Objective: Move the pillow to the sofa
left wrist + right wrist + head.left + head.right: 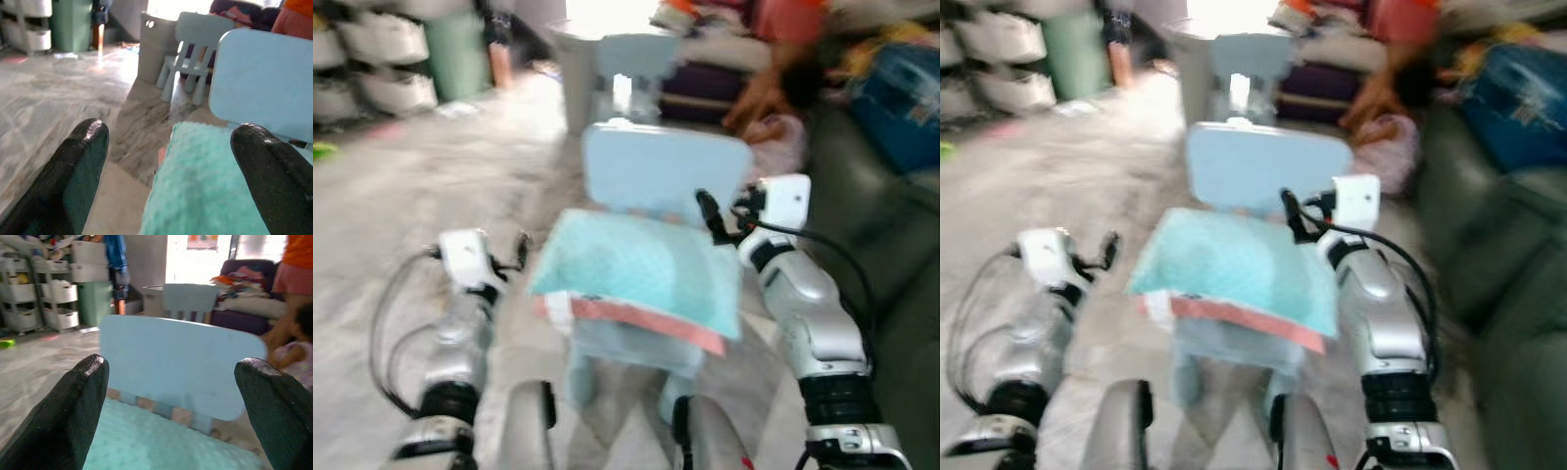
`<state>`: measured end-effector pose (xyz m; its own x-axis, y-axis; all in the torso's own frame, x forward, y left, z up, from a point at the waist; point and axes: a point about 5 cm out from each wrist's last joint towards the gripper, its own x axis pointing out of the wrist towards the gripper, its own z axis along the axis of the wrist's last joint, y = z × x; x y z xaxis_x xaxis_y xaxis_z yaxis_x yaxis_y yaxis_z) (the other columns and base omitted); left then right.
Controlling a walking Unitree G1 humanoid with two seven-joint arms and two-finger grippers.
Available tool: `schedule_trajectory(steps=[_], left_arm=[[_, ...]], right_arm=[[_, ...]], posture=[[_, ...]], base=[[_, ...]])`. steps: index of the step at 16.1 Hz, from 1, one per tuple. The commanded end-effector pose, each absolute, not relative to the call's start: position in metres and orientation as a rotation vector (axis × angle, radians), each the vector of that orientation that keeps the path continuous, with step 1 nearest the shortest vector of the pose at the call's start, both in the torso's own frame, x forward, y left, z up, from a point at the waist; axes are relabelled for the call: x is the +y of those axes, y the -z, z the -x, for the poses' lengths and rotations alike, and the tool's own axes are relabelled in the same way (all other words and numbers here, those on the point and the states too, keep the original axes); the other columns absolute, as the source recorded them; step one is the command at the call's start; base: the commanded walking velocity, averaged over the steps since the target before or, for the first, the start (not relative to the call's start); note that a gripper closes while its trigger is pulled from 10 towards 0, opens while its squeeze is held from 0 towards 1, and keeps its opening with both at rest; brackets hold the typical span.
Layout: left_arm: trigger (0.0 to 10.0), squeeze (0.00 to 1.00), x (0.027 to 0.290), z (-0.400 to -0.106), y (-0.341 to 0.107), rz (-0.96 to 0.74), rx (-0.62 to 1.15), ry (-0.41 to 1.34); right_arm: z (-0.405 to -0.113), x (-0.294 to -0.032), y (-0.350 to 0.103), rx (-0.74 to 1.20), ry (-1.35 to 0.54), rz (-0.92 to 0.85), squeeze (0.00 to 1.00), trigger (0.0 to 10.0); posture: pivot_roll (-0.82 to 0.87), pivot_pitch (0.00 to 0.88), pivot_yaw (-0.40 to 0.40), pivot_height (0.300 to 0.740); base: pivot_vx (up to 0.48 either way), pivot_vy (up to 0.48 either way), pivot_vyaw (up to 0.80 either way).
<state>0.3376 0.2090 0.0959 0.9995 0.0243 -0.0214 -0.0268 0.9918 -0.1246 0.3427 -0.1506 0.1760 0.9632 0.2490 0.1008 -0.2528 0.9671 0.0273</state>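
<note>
Heads up, the pillow [641, 276] sits loose on the little blue chair [664, 174] with both left gripper [514, 253] and right gripper [713, 217] jaws wide beside it, so a lopsided squeeze could shove it onto the floor [421, 186].

pale blue chair [661, 171]; green bin [458, 49]; white drawers [58, 303]

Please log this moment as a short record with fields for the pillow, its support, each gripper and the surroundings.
pillow: teal pillow with a pink edge, lying flat
support: seat of a small light blue chair
left gripper: open, beside the pillow's left edge, apart from it
right gripper: open, at the pillow's far right corner near the chair back
sofa: dark green sofa to the robot's right
background: second small chair, white storage bins, people near another couch
</note>
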Motion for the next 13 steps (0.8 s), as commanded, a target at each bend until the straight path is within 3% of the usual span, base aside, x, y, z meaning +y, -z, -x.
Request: schedule_trajectory(steps=[1, 7, 13], left_arm=[[10.0, 0.0, 0.199, -0.343, -0.105, 0.129, -0.008, 0.002], [10.0, 0.0, 0.202, -0.344, -0.107, 0.112, -0.016, -0.017], [10.0, 0.0, 0.211, -0.344, -0.111, 0.094, -0.036, -0.067]], right_arm=[[-0.345, -0.155, -0.186, -0.132, -0.245, -0.021, 0.0, 10.0], [-0.345, -0.154, -0.185, -0.132, -0.247, -0.019, 0.0, 10.0], [-0.345, -0.154, -0.184, -0.132, -0.249, -0.019, 0.0, 10.0]], posture=[[-0.19, 0.0, -0.042, 0.5], [-0.18, 0.0, -0.042, 0.435], [-0.18, 0.0, -0.044, 0.425]], base=[[0.0, 0.0, 0.0], [0.0, 0.0, 0.0], [0.0, 0.0, 0.0]])
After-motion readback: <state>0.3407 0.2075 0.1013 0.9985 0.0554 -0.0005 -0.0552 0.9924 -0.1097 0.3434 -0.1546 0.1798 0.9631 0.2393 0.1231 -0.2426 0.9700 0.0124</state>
